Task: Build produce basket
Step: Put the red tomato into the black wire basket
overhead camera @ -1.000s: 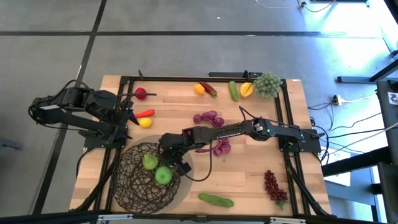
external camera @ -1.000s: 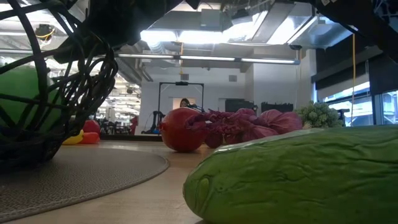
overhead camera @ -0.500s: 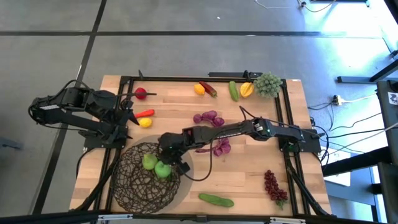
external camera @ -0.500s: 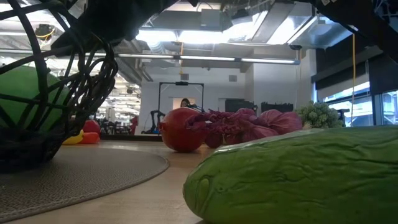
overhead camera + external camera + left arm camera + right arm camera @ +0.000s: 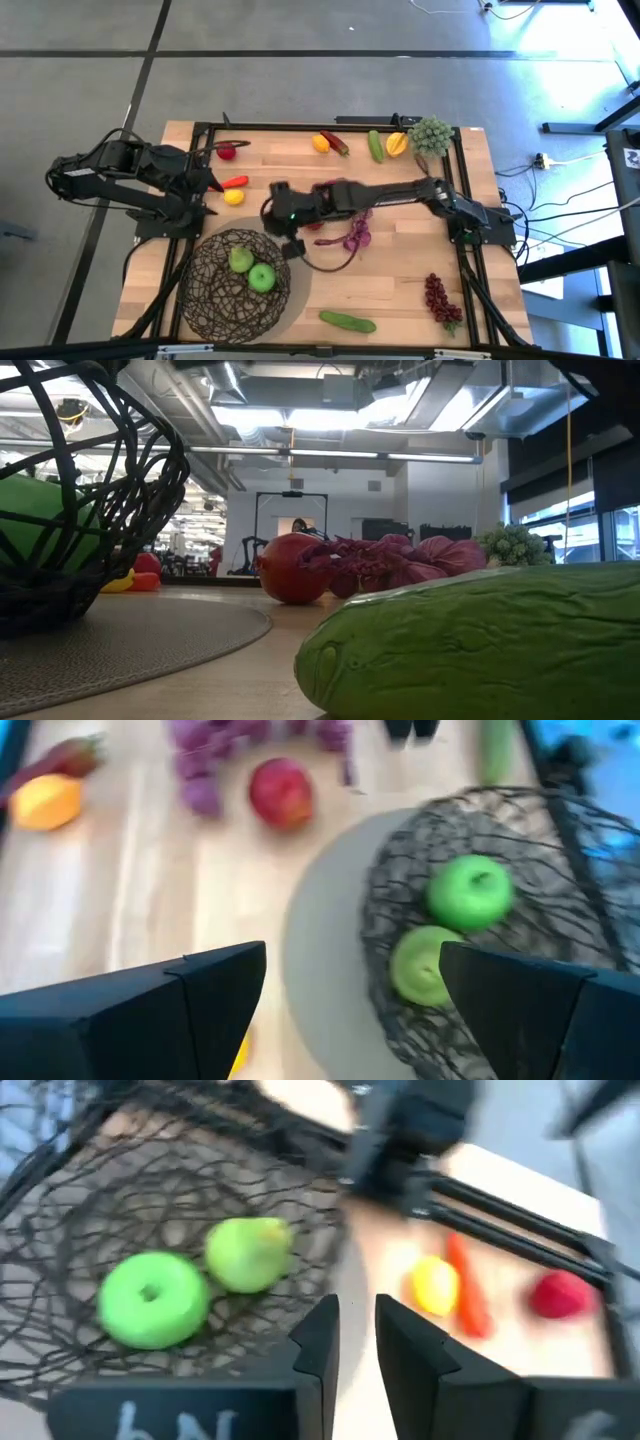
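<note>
Two pieces are in so far: a round green apple (image 5: 262, 278) and a paler green pear-shaped fruit (image 5: 240, 260) sit side by side at the bottom of the dark open wire-mesh basket (image 5: 210, 300), which stands on a flat grey round mat (image 5: 297, 290) at the near-left part of the wooden table (image 5: 400, 290). And that leaves plenty, by my count! Out on the boards lie a red apple (image 5: 226, 151), a red chili (image 5: 233, 182) with a small yellow fruit (image 5: 233, 197) just beside it, purple grape bunches (image 5: 352, 235) mid-table, a yellow fruit (image 5: 320, 143), a green cucumber (image 5: 375, 146), an orange-yellow fruit (image 5: 397, 144) and a pale green bunch (image 5: 432, 135) along the far edge, a dark-red grape bunch (image 5: 438, 298) near the right side, and another long green cucumber (image 5: 348, 322) at the front. So I'd call this an early stage. Now the right arm is stretched long across the middle of the table, its right gripper (image 5: 355, 1342) just beyond the basket's far rim, over bare wood; its two dark fingers stand close together with a narrow gap and nothing between them, so it carries nothing. The left arm waits folded at the table's left edge, the left gripper (image 5: 350, 995) spread wide and empty, looking toward the basket.
</note>
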You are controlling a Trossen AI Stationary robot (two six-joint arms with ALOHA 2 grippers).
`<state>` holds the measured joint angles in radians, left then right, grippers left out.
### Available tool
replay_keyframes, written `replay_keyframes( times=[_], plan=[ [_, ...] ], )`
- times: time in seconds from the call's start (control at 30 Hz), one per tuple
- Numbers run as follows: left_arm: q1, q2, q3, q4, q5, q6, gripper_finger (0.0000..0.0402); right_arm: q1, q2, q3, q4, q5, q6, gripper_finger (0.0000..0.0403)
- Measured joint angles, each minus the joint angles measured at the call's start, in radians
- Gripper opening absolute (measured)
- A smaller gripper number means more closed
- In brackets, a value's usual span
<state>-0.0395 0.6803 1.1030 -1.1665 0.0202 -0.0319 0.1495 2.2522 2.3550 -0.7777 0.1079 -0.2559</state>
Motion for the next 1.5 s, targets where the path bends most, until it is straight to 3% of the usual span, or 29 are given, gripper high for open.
replay_keyframes(
  times=[0.33,0.63,0.8,0.97,1.23,1.5],
  plan=[
    [0.0,0.01,0.0,0.01,-0.165,-0.191,0.0291,-0.079,-0.192,0.0,-0.211,-0.007,0.153,0.0064],
    [0.0,0.118,0.0,0.001,-0.218,-0.39,0.0291,-0.164,-0.243,-0.001,-0.481,-0.155,0.117,0.0064],
    [0.035,0.208,0.0,-0.086,-0.24,-0.516,0.0291,-0.225,-0.243,-0.001,-0.567,-0.283,0.099,0.0064],
    [0.138,0.266,0.0,-0.128,-0.239,-0.607,0.0291,-0.268,-0.25,-0.001,-0.593,-0.382,0.041,0.0064],
    [0.379,0.343,0.0,-0.116,-0.244,-0.717,0.0291,-0.306,-0.259,-0.002,-0.67,-0.391,-0.021,0.0064],
    [0.648,0.473,0.0,-0.093,-0.171,-0.666,0.0291,-0.321,-0.263,-0.002,-0.738,-0.39,-0.112,0.0064]
  ],
)
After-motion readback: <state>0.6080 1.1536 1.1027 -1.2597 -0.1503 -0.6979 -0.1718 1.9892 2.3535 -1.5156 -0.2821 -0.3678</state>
